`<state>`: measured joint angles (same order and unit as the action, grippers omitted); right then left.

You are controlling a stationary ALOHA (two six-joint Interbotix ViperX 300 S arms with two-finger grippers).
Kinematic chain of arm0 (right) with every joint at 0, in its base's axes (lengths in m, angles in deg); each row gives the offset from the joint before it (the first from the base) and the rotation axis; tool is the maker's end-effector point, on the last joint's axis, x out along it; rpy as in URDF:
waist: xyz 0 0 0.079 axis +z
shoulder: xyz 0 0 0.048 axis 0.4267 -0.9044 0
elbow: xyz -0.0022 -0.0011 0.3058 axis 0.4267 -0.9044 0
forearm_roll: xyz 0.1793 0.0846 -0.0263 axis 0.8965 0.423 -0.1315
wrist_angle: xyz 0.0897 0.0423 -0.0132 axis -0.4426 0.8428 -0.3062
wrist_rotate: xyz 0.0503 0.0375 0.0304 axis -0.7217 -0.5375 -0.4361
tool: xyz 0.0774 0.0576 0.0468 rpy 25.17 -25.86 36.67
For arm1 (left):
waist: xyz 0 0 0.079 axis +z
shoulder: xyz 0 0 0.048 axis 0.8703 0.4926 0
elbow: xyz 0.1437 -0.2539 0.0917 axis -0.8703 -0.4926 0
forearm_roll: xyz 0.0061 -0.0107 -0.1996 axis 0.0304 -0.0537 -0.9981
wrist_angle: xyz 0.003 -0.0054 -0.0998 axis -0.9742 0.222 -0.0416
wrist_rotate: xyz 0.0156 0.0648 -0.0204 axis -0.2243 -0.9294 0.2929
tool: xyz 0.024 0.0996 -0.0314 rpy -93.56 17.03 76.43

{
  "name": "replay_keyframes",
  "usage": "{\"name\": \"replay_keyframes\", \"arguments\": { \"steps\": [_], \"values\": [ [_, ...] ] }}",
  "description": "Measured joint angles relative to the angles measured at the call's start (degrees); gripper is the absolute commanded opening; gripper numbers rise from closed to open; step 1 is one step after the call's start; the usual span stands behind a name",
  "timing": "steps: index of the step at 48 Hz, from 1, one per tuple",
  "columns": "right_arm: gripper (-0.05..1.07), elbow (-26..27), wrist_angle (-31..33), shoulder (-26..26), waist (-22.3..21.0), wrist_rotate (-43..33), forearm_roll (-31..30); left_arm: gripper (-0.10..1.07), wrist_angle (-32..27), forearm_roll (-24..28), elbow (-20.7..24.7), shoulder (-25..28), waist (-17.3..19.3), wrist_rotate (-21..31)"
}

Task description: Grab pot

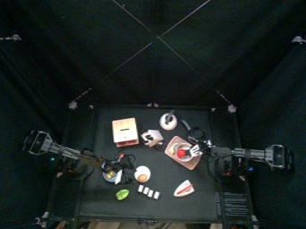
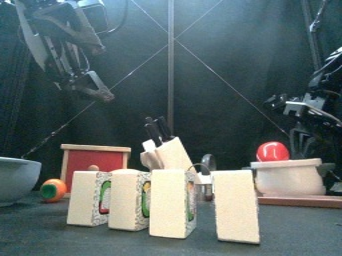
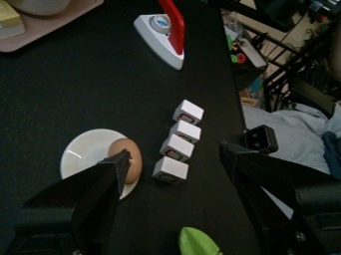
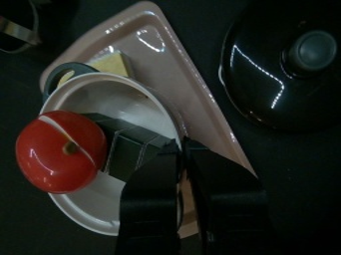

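Note:
The pot (image 1: 114, 169) is small, round and light grey-blue, with an orange spot at it. It stands at the table's front left, beside the cream disc (image 1: 142, 173). In the front view the pot (image 2: 14, 178) shows at the left edge, next to an orange ball (image 2: 51, 188). My left gripper (image 3: 189, 151) is open and empty. It hangs high over the pot and disc (image 1: 107, 166), and the pot is out of the left wrist view. My right gripper (image 4: 180, 164) is shut, over the white bowl's rim (image 4: 127, 100).
A pink tray (image 1: 191, 162) holds the white bowl with a red apple (image 4: 60, 149). A dark glossy lid (image 4: 286, 65) lies by the tray. Several white blocks (image 3: 180, 139), a green piece (image 1: 123, 193), a red-and-white wedge (image 1: 184, 187), a wooden box (image 1: 123, 131) and a white kettle (image 1: 170, 118) stand around.

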<state>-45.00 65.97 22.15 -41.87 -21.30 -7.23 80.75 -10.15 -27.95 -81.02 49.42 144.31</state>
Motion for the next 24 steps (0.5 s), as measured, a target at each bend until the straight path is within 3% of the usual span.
{"name": "replay_keyframes", "arguments": {
  "steps": [10, 24],
  "values": [
    [0.33, 0.09, -0.09, 5.1, 0.0, 0.0, 0.0, 1.02, 0.0, -0.09, 0.0, 0.0, 0.09, 0.09],
    [0.33, 0.09, -1.14, 4.48, 0.0, -0.09, 0.18, 1.02, 0.0, 0.0, 0.0, 0.0, 0.0, -0.09]
  ]
}}
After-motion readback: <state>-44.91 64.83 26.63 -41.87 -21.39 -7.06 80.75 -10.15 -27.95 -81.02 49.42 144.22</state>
